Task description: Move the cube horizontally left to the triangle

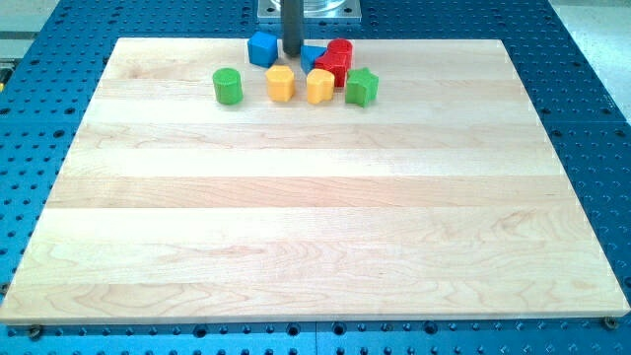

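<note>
A blue cube (262, 48) sits near the view's top edge of the wooden board (315, 217). My tip (293, 55) stands just to the cube's right, between it and a small blue triangle (312, 55). The triangle is partly hidden by red blocks. The dark rod rises from the tip out of the view's top. I cannot tell whether the tip touches the cube or the triangle.
A red round block (340, 48) and another red block (332, 69) crowd the triangle's right. Below them stand a row of a green cylinder (228, 86), two yellow blocks (281, 84) (319, 86) and a green star (362, 87).
</note>
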